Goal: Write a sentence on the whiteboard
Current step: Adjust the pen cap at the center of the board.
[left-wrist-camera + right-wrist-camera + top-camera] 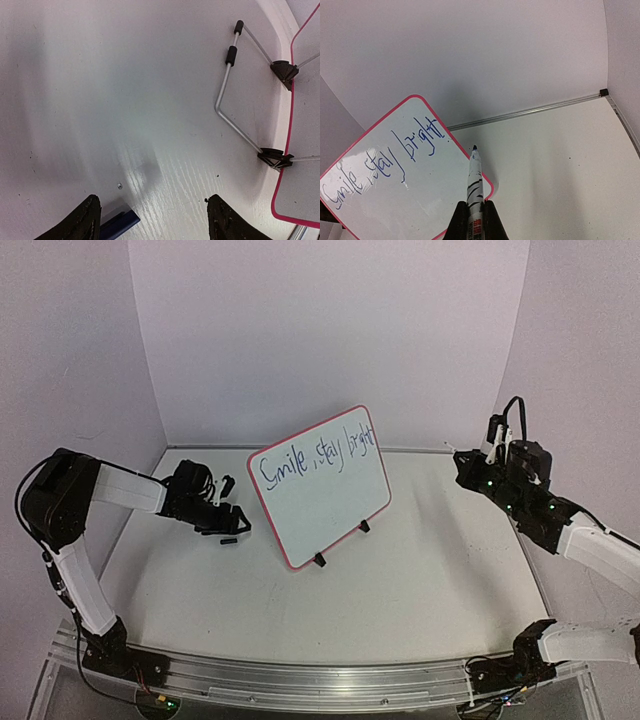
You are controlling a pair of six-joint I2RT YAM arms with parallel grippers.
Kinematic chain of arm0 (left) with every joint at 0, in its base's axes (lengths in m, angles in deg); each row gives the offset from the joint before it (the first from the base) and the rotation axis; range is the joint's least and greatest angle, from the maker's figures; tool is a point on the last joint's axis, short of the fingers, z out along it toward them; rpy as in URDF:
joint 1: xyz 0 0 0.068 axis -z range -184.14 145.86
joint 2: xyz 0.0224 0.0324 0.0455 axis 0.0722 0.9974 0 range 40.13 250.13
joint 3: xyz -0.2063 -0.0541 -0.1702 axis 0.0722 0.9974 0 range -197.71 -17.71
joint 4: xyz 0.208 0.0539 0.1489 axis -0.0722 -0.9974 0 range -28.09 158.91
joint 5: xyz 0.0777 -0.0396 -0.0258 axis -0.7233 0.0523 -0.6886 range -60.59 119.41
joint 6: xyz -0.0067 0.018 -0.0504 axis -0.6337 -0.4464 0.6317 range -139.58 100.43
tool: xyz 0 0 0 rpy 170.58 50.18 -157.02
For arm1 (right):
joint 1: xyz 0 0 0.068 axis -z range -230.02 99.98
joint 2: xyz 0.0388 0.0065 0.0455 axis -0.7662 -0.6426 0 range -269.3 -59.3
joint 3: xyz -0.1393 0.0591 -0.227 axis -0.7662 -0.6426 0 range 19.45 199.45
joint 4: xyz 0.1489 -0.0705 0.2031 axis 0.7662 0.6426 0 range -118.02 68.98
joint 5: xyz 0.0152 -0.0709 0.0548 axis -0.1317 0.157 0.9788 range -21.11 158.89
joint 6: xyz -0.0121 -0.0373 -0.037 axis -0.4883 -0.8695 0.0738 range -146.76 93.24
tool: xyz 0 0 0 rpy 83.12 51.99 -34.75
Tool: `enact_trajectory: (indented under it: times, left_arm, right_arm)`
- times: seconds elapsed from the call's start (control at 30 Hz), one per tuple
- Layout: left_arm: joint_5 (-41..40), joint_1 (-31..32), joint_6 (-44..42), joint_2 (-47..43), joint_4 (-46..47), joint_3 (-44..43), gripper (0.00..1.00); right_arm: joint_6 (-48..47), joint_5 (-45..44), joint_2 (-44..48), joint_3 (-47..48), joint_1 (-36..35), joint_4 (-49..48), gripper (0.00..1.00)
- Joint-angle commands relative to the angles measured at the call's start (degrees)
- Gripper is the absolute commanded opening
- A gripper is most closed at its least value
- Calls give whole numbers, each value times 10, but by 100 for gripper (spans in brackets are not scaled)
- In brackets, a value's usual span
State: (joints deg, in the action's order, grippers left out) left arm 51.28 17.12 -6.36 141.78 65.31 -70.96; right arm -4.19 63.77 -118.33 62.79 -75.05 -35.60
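One pale counter (pixel 430 580) fills the lower half of the top view. The whiteboard (pixel 330 515) stands on it at the centre of the frame, leaning back on its wire stand (pixel 225 100), with its right end higher in the picture.

The left fingers (pixel 227 225) are spread apart low over the counter just left of the board, gripping nothing. A small blue piece (pixel 120 222) shows beside one of them at the bottom edge of the left wrist view; you cannot tell what it is.

The right fingers (pixel 490 220), at the right of the top view, are clamped on the marker (pixel 476 182). Its tip points toward the board but is well apart from it.

The sentence (pixel 315 462) runs along the board's top edge and reads complete, so the writing looks finished. Treat the step as taking the pen away:
- Hold the squeeze firm.
- Draw the tip straight back rather than across the surface, so no stray stroke lands near "bright".
- Steer the left arm clear of the frame, since the light stand would likely slide or tip at a nudge.
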Motion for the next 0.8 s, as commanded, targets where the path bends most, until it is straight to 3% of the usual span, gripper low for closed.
enact_trajectory:
  times: [0.0, 0.47, 0.77]
  left_arm:
    - [-24, -2, -22, 18, -12, -18, 72]
    - [-63, 36, -16, -33, -53, 35, 69]
    - [-145, 67, -4, -88, -81, 66, 67]
  right_arm:
    - [1, -1, 13, 6, 2, 3, 0]
    - [1, -2, 3, 7, 2, 3, 0]
    - [1, 0, 0, 8, 2, 3, 0]
